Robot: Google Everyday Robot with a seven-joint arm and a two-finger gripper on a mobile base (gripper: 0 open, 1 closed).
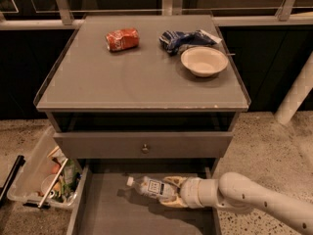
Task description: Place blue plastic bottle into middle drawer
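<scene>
The blue plastic bottle [149,186] is held on its side, white cap to the left, over the floor of the open middle drawer [105,213]. It is clamped between the jaws of the gripper [171,192], seen at the drawer's right side.

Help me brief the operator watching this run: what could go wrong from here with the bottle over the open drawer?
1. The pincer grips the blue plastic bottle near its base, sideways over the floor of the middle drawer; once released it may roll.
2. The drawer front with the knob hangs just above the arm, so a steep retreat could knock it.
</scene>
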